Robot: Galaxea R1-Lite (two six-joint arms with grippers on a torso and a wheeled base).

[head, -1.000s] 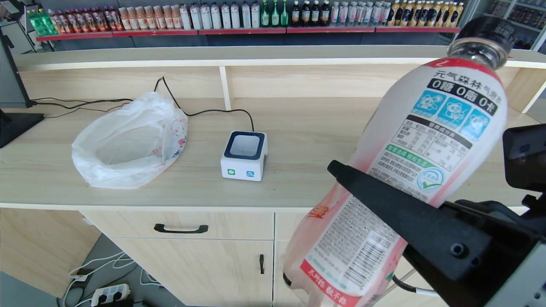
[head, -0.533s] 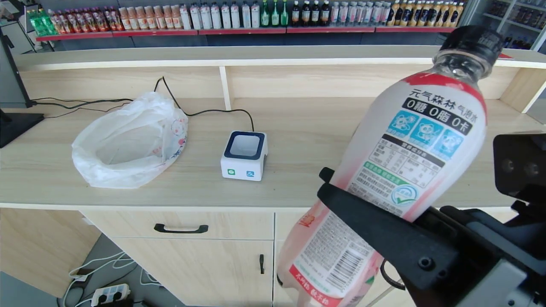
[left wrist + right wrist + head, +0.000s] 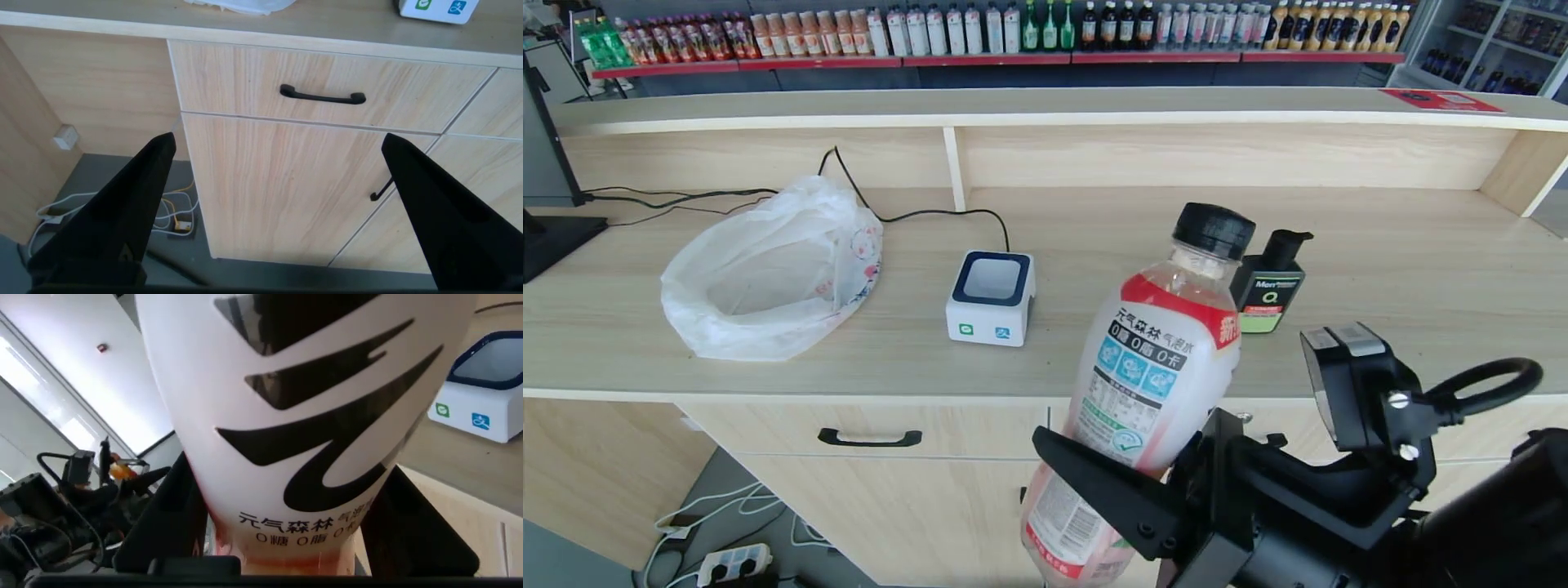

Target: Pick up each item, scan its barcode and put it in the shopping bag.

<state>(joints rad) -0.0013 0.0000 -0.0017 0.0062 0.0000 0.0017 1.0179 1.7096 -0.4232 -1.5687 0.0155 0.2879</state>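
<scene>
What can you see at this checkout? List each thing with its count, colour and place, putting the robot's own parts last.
drink bottle: one, pink and white with black cap, tilted, held before the counter's front edge
pump bottle: one, black with green label, on the counter behind the drink bottle
scanner: one, white with dark blue top, mid counter
shopping bag: one, white plastic, open, on the counter left of the scanner
cable: one, black, running back from the scanner
counter: one, light wood
shelf bottles: many, mixed colours, in a row at the back
power strip: one, white, on the floor
right gripper: black, shut on the drink bottle
left gripper: black, open, low before the cabinet
</scene>
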